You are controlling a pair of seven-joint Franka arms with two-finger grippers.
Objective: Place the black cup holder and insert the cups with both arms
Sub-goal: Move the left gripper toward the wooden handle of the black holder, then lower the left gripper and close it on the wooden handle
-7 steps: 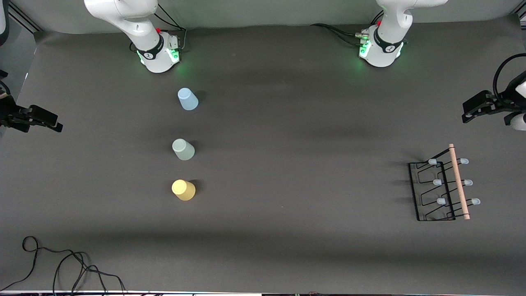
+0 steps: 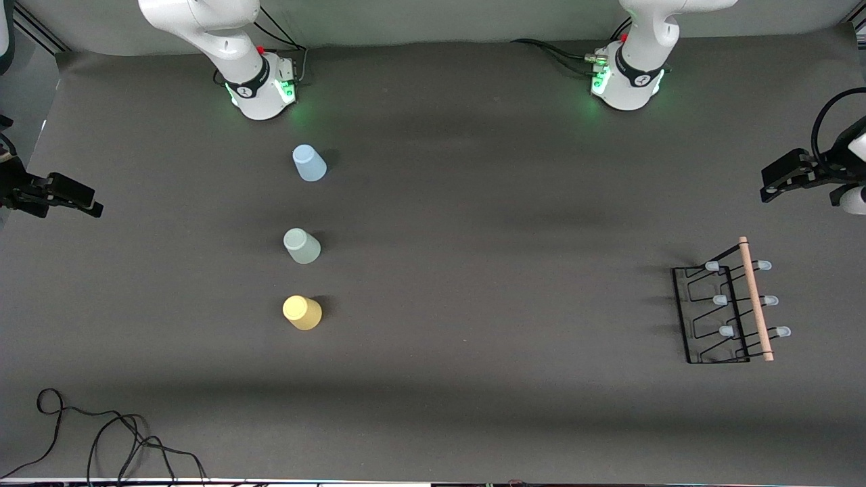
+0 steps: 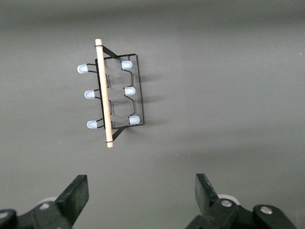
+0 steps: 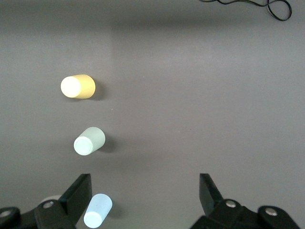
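Plainly, nothing of the task is done yet, by the lie of things: the grey table (image 2: 473, 203) holds everything apart, and both arms wait at its ends.

The black cup holder (image 2: 727, 314) is the largest piece. It stands upright near the left arm's end of the table, its wooden rod handle (image 2: 754, 297) on top, and all six of its pale-tipped prongs (image 3: 127, 64) are bare. It probably sits there so the left arm can take it by the rod.

The left gripper (image 2: 788, 176) hangs over that end edge, above the holder, its fingers (image 3: 76, 193) spread wide and holding nothing.

The right gripper (image 2: 64, 196) hangs over the table's right-arm end edge, fingers (image 4: 80, 191) likewise spread and empty.

Three cups stand mouth down in one row toward the right arm's end, well apart from the holder: the light blue cup (image 2: 309, 163) closest to the bases, the pale green cup (image 2: 302, 245) in the middle, the yellow cup (image 2: 302, 312) nearest the front camera. Inverted, they look ready to drop over the prongs.

A loose black cable (image 2: 101, 433) lies at the front corner on the right arm's end.
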